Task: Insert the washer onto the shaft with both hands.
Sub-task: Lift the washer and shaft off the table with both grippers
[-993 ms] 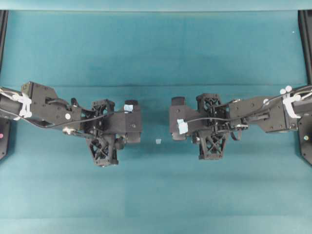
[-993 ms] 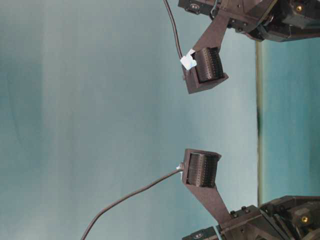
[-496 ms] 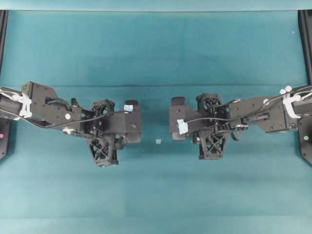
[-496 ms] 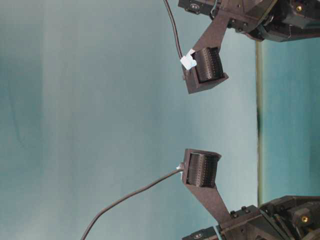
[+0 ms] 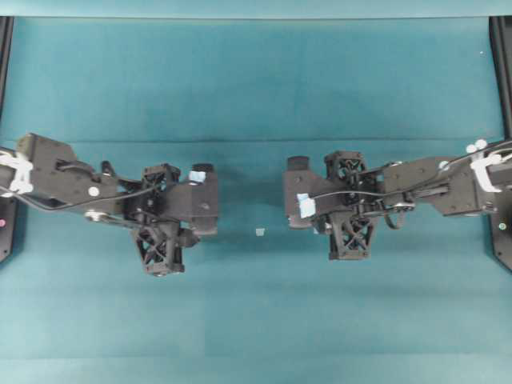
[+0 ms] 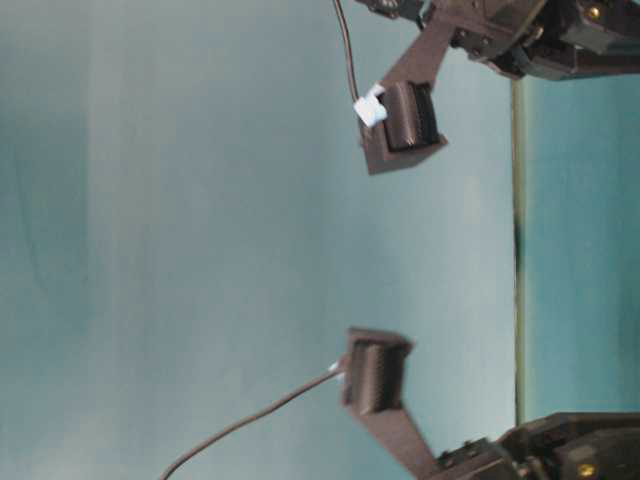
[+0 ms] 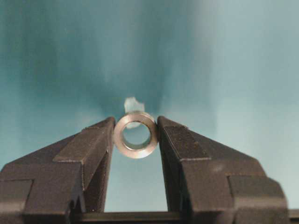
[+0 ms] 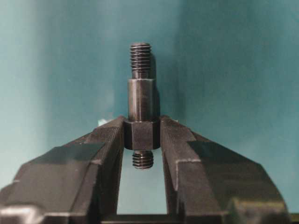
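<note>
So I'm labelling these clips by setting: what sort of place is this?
Most likely a robotics lab bench for assembly trials. Two black arms face each other over a bare teal mat; the left gripper pinches a washer, the right gripper a shaft, and a tape square marks the middle.

A: What do your arms look like?

B: I see 2 matte black arms. My left arm (image 5: 72, 178) carries thin black cables and white ties. My right arm (image 5: 432, 188) matches it, with pale blue tape tags.

A: And the ends?

B: Skeletal triangular frames, with pointed black fingers (image 7: 88, 154) that have angular facets.
</note>
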Controlling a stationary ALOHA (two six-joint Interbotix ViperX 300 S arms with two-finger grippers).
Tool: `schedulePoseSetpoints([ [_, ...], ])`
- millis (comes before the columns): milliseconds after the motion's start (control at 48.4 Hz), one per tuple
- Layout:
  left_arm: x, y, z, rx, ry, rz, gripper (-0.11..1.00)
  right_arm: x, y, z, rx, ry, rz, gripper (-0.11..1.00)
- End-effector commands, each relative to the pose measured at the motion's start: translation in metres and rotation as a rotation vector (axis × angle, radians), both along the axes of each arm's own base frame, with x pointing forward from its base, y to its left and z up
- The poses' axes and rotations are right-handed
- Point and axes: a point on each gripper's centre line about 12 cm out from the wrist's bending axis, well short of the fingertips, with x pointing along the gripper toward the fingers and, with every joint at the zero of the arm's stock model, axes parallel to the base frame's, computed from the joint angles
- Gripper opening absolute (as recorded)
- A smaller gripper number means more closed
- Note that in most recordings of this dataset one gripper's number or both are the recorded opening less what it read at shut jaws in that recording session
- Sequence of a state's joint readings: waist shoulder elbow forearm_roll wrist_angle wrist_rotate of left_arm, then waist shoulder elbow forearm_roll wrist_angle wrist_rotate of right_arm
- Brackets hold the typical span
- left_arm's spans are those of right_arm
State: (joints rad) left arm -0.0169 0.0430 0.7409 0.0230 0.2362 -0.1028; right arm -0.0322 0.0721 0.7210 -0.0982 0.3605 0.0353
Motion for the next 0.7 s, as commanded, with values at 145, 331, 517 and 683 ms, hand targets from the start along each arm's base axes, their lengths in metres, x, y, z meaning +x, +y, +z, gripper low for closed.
schedulePoseSetpoints([
  [145, 0.0, 0.001, 0.024, -0.004, -0.159, 0.001, 0.36, 0.001, 0.001, 0.023, 0.004, -0.108, -0.001, -0.01],
  [331, -0.003, 0.001, 0.029, -0.007, -0.244, 0.001, 0.36, 0.001, 0.003, 0.031, 0.023, -0.214, -0.01, -0.01],
  [517, -0.005, 0.001, 0.031, -0.009, -0.302, 0.0, 0.36, -0.004, 0.006, 0.034, 0.058, -0.293, -0.043, -0.01],
  [683, -0.002, 0.002, 0.036, -0.01, -0.357, 0.002, 0.36, -0.01, 0.008, 0.035, 0.088, -0.357, -0.071, -0.01],
])
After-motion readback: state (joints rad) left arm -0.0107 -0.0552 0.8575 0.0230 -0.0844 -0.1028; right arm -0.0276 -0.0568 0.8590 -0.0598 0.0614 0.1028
